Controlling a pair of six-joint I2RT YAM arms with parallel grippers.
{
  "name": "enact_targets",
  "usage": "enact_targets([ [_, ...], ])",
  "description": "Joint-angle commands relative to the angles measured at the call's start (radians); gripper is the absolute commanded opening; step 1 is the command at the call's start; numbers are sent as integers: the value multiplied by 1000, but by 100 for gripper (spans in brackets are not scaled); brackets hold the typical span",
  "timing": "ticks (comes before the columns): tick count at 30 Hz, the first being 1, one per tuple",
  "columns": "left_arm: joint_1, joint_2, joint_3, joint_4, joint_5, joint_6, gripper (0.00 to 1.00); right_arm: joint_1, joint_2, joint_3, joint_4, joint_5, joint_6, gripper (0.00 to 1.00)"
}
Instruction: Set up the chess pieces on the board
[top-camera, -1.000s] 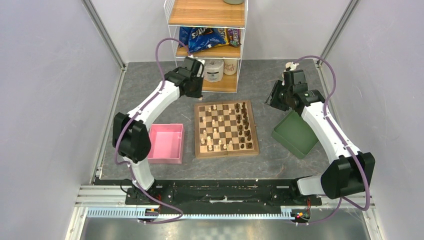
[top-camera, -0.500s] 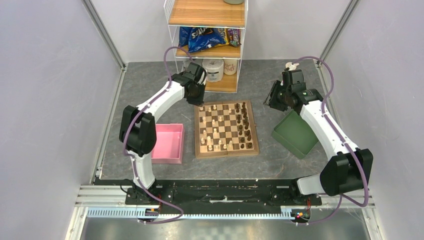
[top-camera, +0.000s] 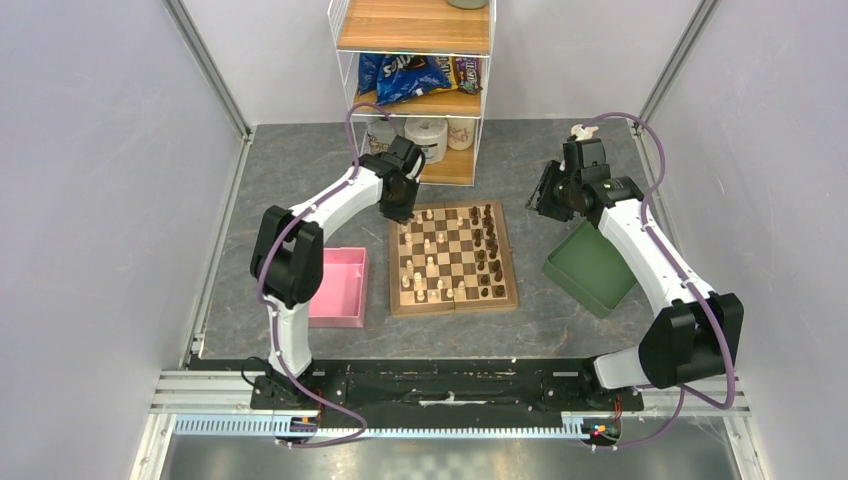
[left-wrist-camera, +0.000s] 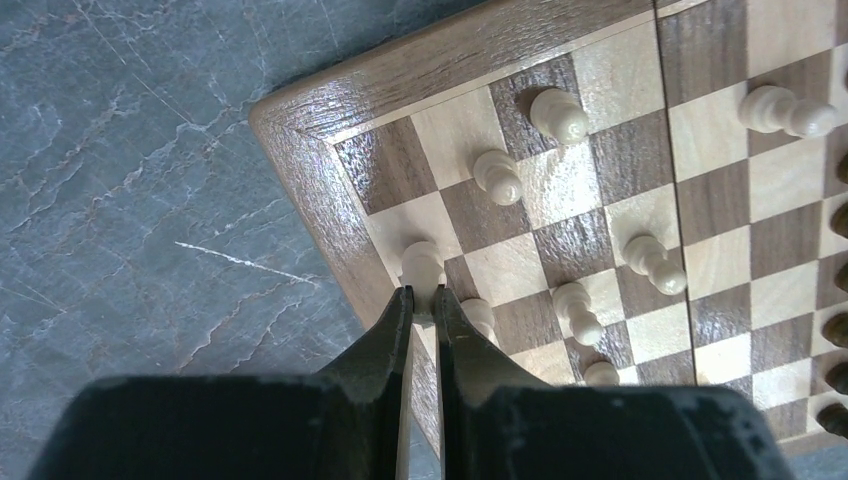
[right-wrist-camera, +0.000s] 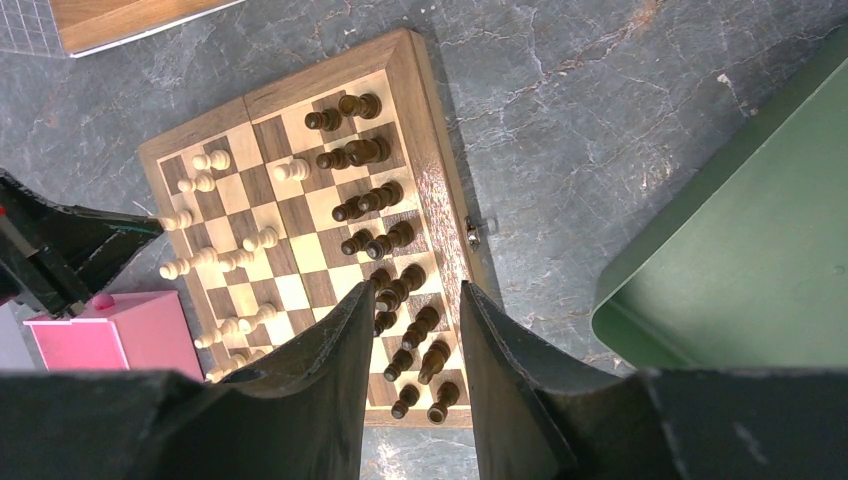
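Observation:
The board (top-camera: 452, 304) lies mid-table, with cream-white chess pieces (top-camera: 428, 243) on its left half and dark ones (top-camera: 490, 250) in two columns on the right. My left gripper (top-camera: 405, 212) hangs over the board's far left corner. In the left wrist view it (left-wrist-camera: 421, 292) is shut on a cream-white piece (left-wrist-camera: 422, 265), over the edge squares beside the wooden border (left-wrist-camera: 310, 160). My right gripper (top-camera: 545, 200) hovers high off the board's far right side. Its fingers (right-wrist-camera: 418, 292) stand open with nothing between them, and the dark pieces (right-wrist-camera: 375, 200) show below.
A pink tray (top-camera: 335, 288) sits left of the board and a green tray (top-camera: 592, 268) right of it, under the right arm. A wire shelf unit (top-camera: 415, 90) with snack bags and jars stands just behind the board's far edge.
My left arm has come down over the board's far left corner. The right arm has barely shifted.

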Motion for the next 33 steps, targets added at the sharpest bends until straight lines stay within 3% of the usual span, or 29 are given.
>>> enact_targets([
  [1, -4, 26, 23, -2, -43, 32, 2, -3, 1, 15, 31, -15, 1, 45],
  [10, -6, 47, 36, -2, -66, 29, 3, -3, 6, 20, 31, -15, -5, 45],
  [20, -9, 40, 22, 11, -31, 21, 15, -3, 5, 14, 32, -15, -5, 45],
  [33, -9, 45, 16, 27, -7, 11, 15, -3, 6, 8, 32, -19, -8, 45],
])
